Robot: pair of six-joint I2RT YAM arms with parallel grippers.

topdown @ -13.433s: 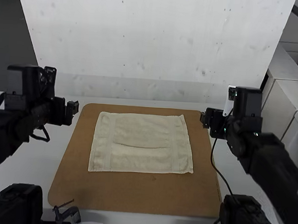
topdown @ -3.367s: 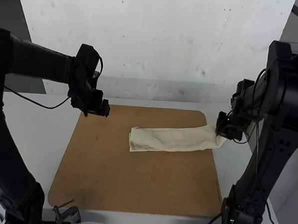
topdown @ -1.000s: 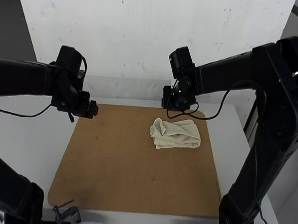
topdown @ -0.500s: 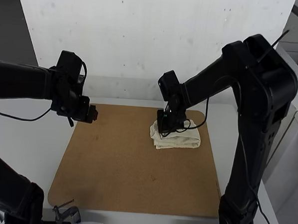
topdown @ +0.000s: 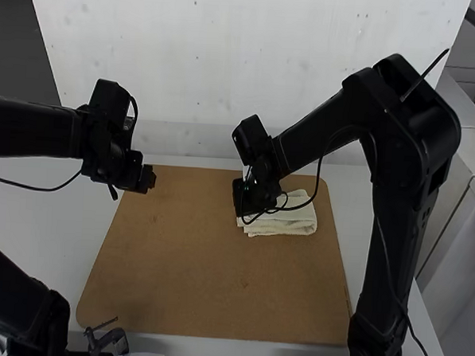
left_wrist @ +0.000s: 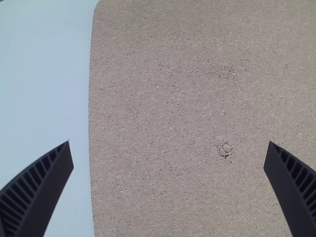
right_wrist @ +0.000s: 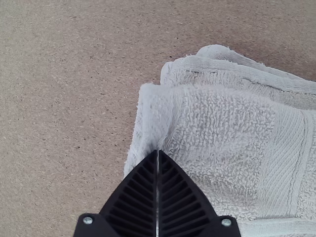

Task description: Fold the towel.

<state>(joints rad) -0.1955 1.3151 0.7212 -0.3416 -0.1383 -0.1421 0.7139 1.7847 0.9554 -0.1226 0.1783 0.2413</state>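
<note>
Towel: folded in several layers, on the far right part of the brown board, with the desk underneath. For the right gripper: jaws closed together, tips at the folded edge, on the pack's side toward the middle of the board. Not possible to tell about any cloth pinched between the tips, or only touched by them. For the left gripper: jaws wide open, nothing between, over the board's left side, well apart from the towel.

In handling, by judgement: light, soft and limp, not fragile, but quick to wrinkle. Rough looped surface, so probably good to grip and not slippery; perhaps a little stiffer at the woven band and at the hem. Best to take hold at the folded edge, a little in from the corner, with all layers together inside the jaws; with only the top one, likely opening of the fold. For the slightly uneven layers, better to press softly and draw in small steps. With too strong push, possible bunching, or sliding of the whole pack over the board.
</note>
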